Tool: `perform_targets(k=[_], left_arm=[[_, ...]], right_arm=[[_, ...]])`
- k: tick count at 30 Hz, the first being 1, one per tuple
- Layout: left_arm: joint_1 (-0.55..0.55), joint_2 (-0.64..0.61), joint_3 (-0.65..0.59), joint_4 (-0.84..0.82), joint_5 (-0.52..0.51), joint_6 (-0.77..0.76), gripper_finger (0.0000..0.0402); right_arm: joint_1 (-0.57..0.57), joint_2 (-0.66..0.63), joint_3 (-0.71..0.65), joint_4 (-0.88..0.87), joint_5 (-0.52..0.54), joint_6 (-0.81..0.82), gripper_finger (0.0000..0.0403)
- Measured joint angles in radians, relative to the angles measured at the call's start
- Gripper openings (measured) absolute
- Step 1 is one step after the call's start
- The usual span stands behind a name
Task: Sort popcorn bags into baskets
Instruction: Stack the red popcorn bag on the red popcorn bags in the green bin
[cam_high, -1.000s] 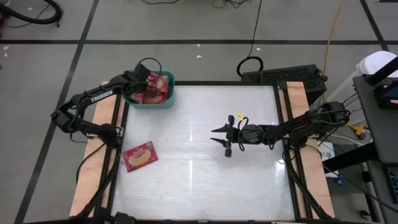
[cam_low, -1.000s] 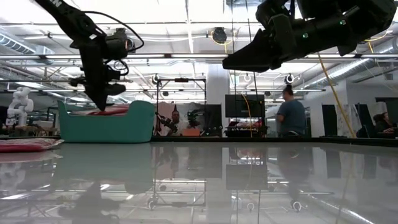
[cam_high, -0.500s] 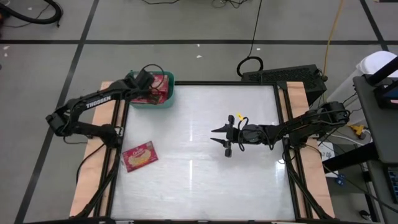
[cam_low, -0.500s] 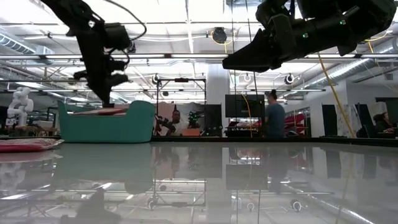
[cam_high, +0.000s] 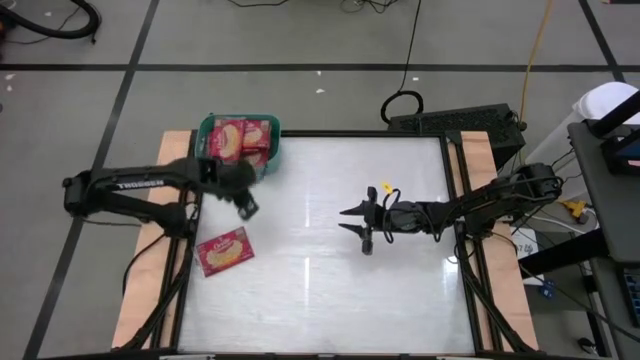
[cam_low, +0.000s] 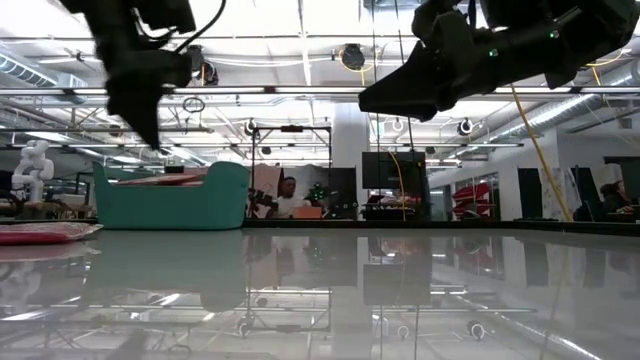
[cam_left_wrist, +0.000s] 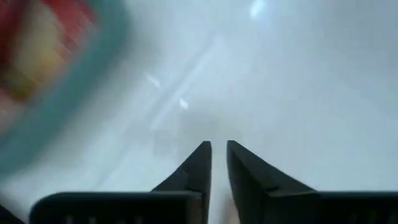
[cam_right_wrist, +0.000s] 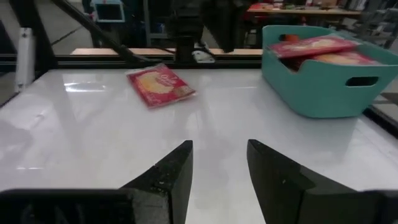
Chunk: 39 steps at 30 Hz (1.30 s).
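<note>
The teal basket (cam_high: 272, 164) stands at the table's far left corner and holds several red popcorn bags (cam_high: 240, 138); it also shows in the low view as the basket (cam_low: 170, 205) and in the right wrist view as the basket (cam_right_wrist: 323, 87). One more popcorn bag (cam_high: 224, 250) lies flat, picture side up, near the left edge; the right wrist view shows this bag (cam_right_wrist: 161, 85) too. My left gripper (cam_high: 247, 207) hangs empty in the air between basket and loose bag, with its fingers (cam_left_wrist: 219, 149) nearly together. My right gripper (cam_high: 342, 218) hovers open over mid-table.
Bare white tabletop (cam_high: 320, 290) stretches between the two arms and along the near side. A black frame and wooden side strips (cam_high: 160, 260) border the table. Cables and a dark box (cam_high: 450, 120) lie beyond the far edge.
My left gripper has pulled away from above the basket, rising and swinging toward the near edge until it is past the basket's near wall. The bags stay in the basket. The right arm has kept still.
</note>
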Motion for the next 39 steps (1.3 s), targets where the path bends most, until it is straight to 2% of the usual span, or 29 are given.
perform_targets(k=[4,9,12,16,20,23,26,31,34,39], left_arm=[[-0.135,0.001,-0.065,-0.017,0.015,-0.137,0.0104],[-0.235,0.001,-0.193,0.008,0.020,-0.286,0.0190],[-0.259,0.002,-0.226,-0.011,-0.058,-0.384,0.0227],[-0.260,0.001,-0.191,0.007,-0.239,-0.406,0.0239],[-0.209,0.001,-0.109,0.016,-0.420,-0.369,0.0222],[-0.125,0.001,-0.063,0.033,-0.522,-0.317,0.0205],[-0.004,0.003,-0.063,0.113,-0.537,-0.221,0.0201],[0.181,0.077,-0.066,0.116,-0.538,-0.188,0.0230],[0.228,0.131,-0.066,0.160,-0.548,-0.174,0.0251],[0.239,0.227,-0.066,0.264,-0.563,-0.140,0.0277]], right_arm=[[0.029,0.000,0.000,0.000,-0.041,0.026,0.0144],[0.081,0.000,0.000,-0.004,-0.050,0.059,0.0144],[0.112,0.000,0.000,-0.004,-0.051,0.058,0.0144],[0.123,0.000,0.000,-0.004,-0.043,0.054,0.0144],[0.106,0.000,0.000,-0.004,-0.014,0.042,0.0144],[0.086,0.000,0.000,-0.004,0.018,-0.010,0.0144],[0.054,0.000,0.000,0.001,0.031,-0.088,0.0144],[-0.001,0.000,0.000,0.053,0.028,-0.150,0.0144],[-0.026,0.000,0.000,0.056,-0.007,-0.166,0.0144],[-0.055,0.000,0.000,0.056,-0.103,-0.161,0.0144]])
